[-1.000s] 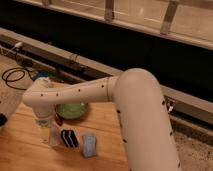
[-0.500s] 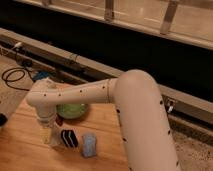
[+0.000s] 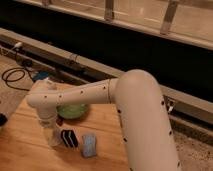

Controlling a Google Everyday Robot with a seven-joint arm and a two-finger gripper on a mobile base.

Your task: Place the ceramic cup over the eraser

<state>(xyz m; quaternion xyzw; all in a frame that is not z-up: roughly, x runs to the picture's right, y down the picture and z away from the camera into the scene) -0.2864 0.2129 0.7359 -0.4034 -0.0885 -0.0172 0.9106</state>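
Note:
My gripper [image 3: 51,134] hangs down from the white arm's wrist [image 3: 42,97] at the left of the wooden table [image 3: 25,150]. It is closing on the ceramic cup [image 3: 54,140], a small white cylinder low at the table top. The eraser [image 3: 69,138], a small black block with white stripes, stands just right of the cup, nearly touching it. The cup is beside the eraser, not over it.
A green bowl [image 3: 72,110] sits right behind the gripper and eraser. A blue-grey pad [image 3: 89,145] lies right of the eraser. The arm's thick forearm [image 3: 140,115] spans the table's right side. A black cable [image 3: 14,76] lies on the floor at the left.
The gripper has come down a little. The eraser, pad and bowl have not moved.

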